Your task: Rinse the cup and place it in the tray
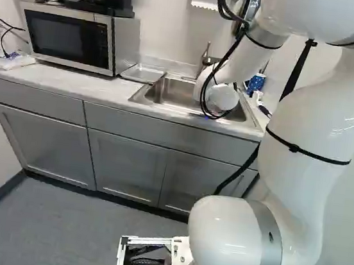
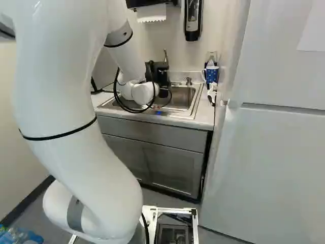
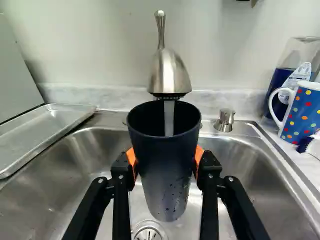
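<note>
1. Both sides of my tool (image 3: 165, 159) press on the dark cup (image 3: 167, 187), so I have it pinched between them, mouth up and leaning only a little, if at all.
2. I have the cup in the sink (image 3: 90, 150), held above the drain (image 3: 148, 234) and directly under the faucet (image 3: 169, 75).
3. Water (image 3: 169, 120) runs from the faucet into the cup's mouth, and drops cling to its outer wall. Picking up is done, then, and I judge the rinse to be under way.
4. I cannot see how full the cup is, nor whether its inside is clean, so I would not call the rinsing finished.
5. What remains, as I judge it: let the water do its work, tip the cup out over the sink, and shut off the faucet if that falls to me.
6. Placing is all still to do. The metal tray (image 3: 47, 131) lies at the sink's left edge, on the table (image 1: 66, 85) near the microwave (image 1: 72, 39), well apart from the cup.
</note>
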Controlling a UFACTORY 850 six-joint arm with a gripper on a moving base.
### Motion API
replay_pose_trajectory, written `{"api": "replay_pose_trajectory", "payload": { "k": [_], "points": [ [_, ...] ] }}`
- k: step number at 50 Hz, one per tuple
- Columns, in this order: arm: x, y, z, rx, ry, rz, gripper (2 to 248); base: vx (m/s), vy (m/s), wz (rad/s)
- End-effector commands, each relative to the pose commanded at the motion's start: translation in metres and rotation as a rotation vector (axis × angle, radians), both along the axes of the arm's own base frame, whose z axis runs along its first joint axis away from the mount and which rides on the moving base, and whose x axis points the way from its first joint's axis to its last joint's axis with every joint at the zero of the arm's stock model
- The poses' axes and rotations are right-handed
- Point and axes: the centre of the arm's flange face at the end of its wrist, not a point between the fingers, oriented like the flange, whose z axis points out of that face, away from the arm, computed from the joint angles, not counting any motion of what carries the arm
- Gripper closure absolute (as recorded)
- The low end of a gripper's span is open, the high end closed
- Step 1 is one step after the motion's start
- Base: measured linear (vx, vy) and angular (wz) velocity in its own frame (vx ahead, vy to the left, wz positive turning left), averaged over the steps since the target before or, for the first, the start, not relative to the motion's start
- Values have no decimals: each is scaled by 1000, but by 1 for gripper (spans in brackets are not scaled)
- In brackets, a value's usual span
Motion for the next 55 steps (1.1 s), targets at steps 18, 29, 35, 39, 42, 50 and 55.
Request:
{"api": "replay_pose_trajectory", "payload": {
  "k": [18, 29, 35, 39, 42, 50, 55],
  "points": [
    [0, 0, 0, 0, 0, 0, 126, 0, 0, 0],
    [0, 0, 0, 0, 0, 0, 126, 0, 0, 0],
    [0, 0, 0, 0, 0, 0, 126, 0, 0, 0],
    [0, 0, 0, 0, 0, 0, 126, 0, 0, 0],
    [0, 0, 0, 0, 0, 0, 126, 0, 0, 0],
    [0, 0, 0, 0, 0, 0, 126, 0, 0, 0],
    [0, 0, 0, 0, 0, 0, 126, 0, 0, 0]
  ]
}}
